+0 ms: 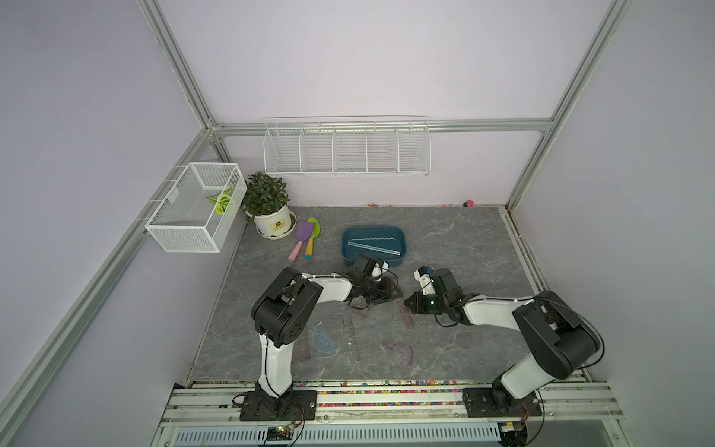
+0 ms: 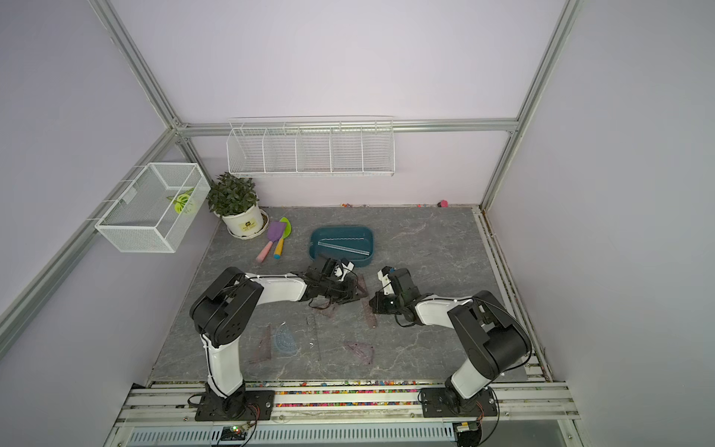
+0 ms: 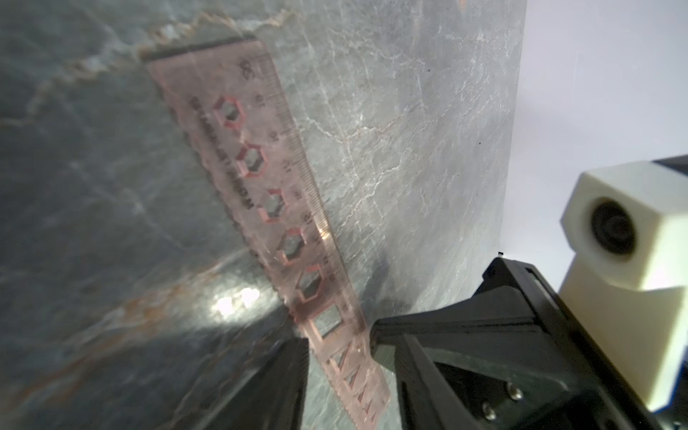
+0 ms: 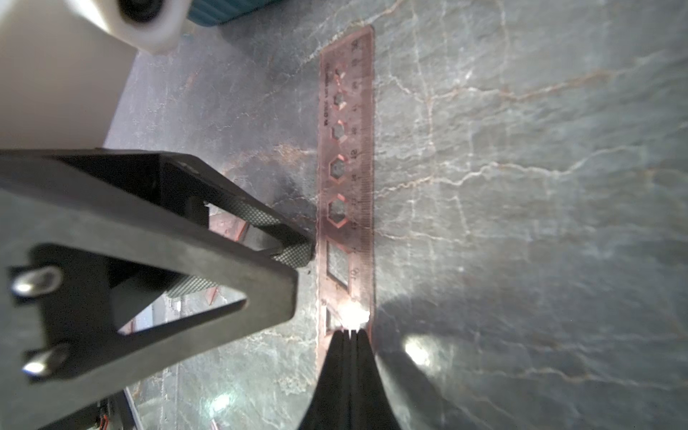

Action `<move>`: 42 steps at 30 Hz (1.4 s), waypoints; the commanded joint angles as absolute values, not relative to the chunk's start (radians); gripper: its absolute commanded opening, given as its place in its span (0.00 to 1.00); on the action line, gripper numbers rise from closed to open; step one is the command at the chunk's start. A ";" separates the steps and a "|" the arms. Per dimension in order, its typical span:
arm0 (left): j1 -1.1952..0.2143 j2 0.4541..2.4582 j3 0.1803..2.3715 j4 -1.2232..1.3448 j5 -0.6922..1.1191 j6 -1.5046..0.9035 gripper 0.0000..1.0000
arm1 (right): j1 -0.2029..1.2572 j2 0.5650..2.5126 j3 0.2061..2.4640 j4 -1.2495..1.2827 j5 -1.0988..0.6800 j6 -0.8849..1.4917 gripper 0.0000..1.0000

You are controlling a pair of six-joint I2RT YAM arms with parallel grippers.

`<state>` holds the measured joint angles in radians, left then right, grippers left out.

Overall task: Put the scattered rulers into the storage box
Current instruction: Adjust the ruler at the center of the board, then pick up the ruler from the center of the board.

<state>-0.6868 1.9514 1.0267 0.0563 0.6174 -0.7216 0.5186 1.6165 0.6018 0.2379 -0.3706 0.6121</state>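
Nearest my bases, several rulers lie loose and flat on the table (image 1: 464, 251), among them a protractor (image 1: 324, 340) and a triangle (image 1: 398, 350). Neither claw is near these. At mid-table both claws meet on one pink ruler (image 4: 350, 178). It lies flat, with its long axis running from my side toward the box, and its far end stops short of the box's front wall. My right claw (image 4: 348, 335) comes in from the right. It is fully closed and grips nothing, and its joined tips bear down on the ruler's top face at about mid-length. My left claw (image 4: 299, 270) comes in from the left, roughly square to the long axis, with its jaws part open. One pad tip is touching or just beside the ruler's long edge; I cannot tell which. I see nothing between the pads, so I judge that this claw holds nothing. The coming move turns on this relation: the ruler is thin and flat, so the left jaws need that edge between them while the right tips pin the strip against sliding. Beyond the ruler's far end stands the box (image 1: 344, 244), with one clear ruler (image 1: 373, 247) lying inside. My left arm is the nearer to the box, so I judge that the carry falls to the left.
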 commanded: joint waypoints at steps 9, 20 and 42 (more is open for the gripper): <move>-0.687 2.036 0.989 -0.068 0.503 -0.719 0.49 | 0.520 1.669 0.525 0.291 -0.355 0.601 0.00; -0.699 2.089 1.019 -0.046 0.523 -0.722 0.30 | 0.517 1.707 0.529 0.319 -0.376 0.606 0.00; -0.753 2.054 1.004 -0.077 0.554 -0.655 0.06 | 0.500 1.745 0.526 0.327 -0.368 0.611 0.00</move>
